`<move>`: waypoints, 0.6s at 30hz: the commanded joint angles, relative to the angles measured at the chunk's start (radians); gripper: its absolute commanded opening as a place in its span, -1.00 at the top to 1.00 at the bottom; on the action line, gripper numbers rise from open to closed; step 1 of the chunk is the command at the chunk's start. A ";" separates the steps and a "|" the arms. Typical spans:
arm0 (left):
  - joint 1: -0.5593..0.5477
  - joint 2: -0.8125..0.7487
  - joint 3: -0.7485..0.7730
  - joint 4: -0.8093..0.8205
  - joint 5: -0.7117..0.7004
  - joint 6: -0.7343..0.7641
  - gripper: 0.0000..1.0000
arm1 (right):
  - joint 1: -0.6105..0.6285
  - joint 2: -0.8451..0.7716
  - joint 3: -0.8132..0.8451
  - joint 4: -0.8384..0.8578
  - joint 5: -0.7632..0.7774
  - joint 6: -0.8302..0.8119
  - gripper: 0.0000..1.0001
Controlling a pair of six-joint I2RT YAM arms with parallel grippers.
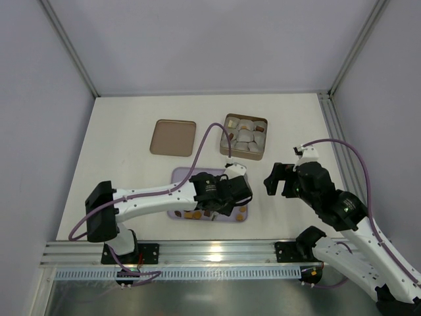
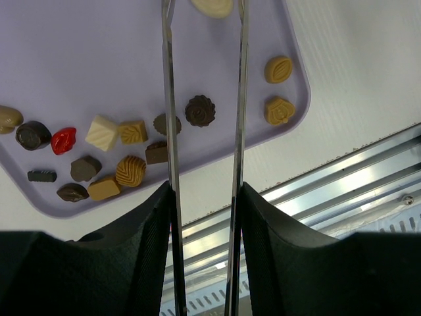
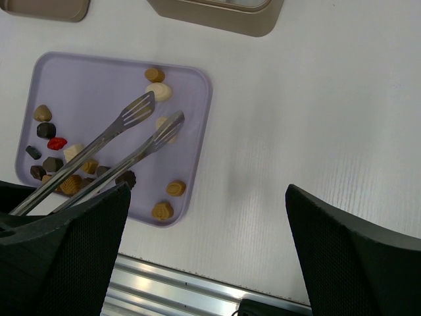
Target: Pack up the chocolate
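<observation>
Several small chocolates lie on a lilac tray (image 2: 99,66): a dark fluted one (image 2: 200,110), a red one (image 2: 64,140), a cream square (image 2: 101,132) and two caramel ones (image 2: 278,69) at the tray's corner. My left gripper (image 2: 205,197) is shut on metal tongs (image 2: 170,99), whose two arms stand apart over the tray. Their tips (image 3: 148,118) hover near a cream piece (image 3: 158,91). The dark fluted piece lies between the arms, untouched. My right gripper (image 3: 207,197) is open and empty above bare table, right of the tray (image 1: 181,176).
A tan box (image 1: 266,131) holding pale grey cup liners (image 1: 245,137), with small tan and brown bits among them, stands behind the tray. A flat brown lid (image 1: 173,137) lies to its left. A metal rail (image 1: 197,253) runs along the near edge.
</observation>
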 commanded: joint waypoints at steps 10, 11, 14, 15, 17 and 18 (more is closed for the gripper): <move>-0.033 -0.002 -0.028 0.037 -0.002 -0.045 0.13 | -0.003 -0.001 0.009 0.021 -0.008 -0.001 -0.99; -0.035 -0.002 -0.031 0.034 -0.001 -0.046 0.14 | -0.002 0.000 0.009 0.021 -0.007 0.001 -0.99; -0.037 -0.010 -0.035 0.031 0.002 -0.048 0.14 | -0.002 -0.001 0.007 0.019 -0.007 0.001 -0.99; -0.038 -0.012 -0.039 0.031 -0.001 -0.049 0.14 | -0.002 -0.001 0.007 0.021 -0.008 0.001 -1.00; -0.038 -0.016 -0.043 0.031 -0.005 -0.048 0.13 | -0.001 0.000 0.006 0.022 -0.007 0.001 -0.99; -0.038 -0.015 -0.045 0.032 -0.008 -0.045 0.13 | -0.002 0.000 0.006 0.024 -0.010 0.001 -0.99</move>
